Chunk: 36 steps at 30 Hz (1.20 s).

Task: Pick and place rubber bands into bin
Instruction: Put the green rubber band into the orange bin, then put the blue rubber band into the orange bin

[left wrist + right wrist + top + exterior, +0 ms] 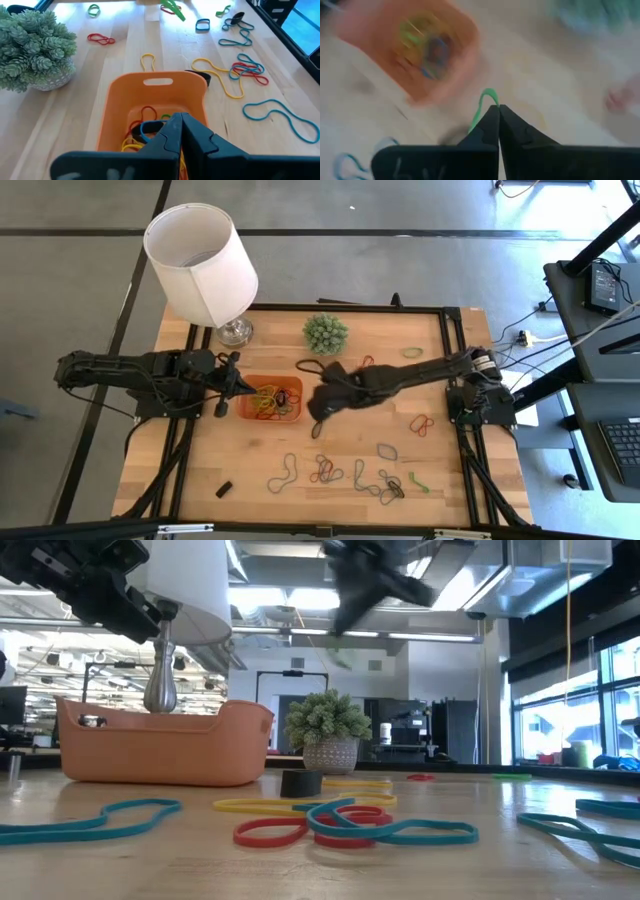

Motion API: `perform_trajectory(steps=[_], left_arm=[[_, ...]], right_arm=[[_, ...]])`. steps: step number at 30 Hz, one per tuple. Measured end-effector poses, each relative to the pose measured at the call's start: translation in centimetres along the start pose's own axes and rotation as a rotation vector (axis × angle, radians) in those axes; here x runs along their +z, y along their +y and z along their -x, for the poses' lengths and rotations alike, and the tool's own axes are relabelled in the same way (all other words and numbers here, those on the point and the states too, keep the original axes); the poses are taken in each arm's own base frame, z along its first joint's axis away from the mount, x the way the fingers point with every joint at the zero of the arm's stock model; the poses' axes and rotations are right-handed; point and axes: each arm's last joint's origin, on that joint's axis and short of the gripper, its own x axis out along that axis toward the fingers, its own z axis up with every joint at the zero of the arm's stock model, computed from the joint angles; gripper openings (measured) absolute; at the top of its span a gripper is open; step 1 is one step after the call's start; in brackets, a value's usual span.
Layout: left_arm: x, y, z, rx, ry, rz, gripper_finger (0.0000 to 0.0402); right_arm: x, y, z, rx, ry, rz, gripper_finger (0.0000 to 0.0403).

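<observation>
Flanking bin (271, 399): lamp (203, 262), plant (326, 333); bands (340, 473) scattered.

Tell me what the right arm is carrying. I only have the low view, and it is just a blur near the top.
Observer: In its wrist view, the right arm's fingers are shut on a green rubber band.
Operator: Give me its position against the bin.
Observer: From above, it hangs just off the right end of the bin, not over it.
Operator: Report the left arm.
Observer: The left arm's fingers are shut with nothing between them, over the bin's left end, above the pile of bands inside.
</observation>
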Motion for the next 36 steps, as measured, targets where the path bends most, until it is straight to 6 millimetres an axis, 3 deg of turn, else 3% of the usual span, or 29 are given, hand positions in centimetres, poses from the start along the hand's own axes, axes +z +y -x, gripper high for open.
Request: perform_trajectory(steps=[5, 10, 15, 20, 36], left_arm=[[0.0, 0.0, 0.0, 0.003, 0.001, -0.003, 0.0002], [0.0, 0.0, 0.0, 0.004, 0.001, -0.003, 0.0002], [0.0, 0.0, 0.0, 0.004, 0.001, -0.002, 0.0002], [0.0, 0.0, 0.0, 0.004, 0.002, 0.010, 0.0002], [0.0, 0.0, -0.1, 0.011, 0.004, 0.030, 0.0002]], right_arm=[[3.7, 2.6, -1.5, 0.125, -0.128, 0.089, 0.0001], [5.6, 4.8, -4.6, 0.166, -0.182, 0.182, 0.0000], [5.5, 5.8, -8.9, 0.158, -0.096, 0.272, 0.0000], [4.6, 5.5, -12.0, 0.087, -0.002, 0.301, 0.0003], [4.2, 5.1, -12.1, 0.068, 0.050, 0.368, 0.0099]])
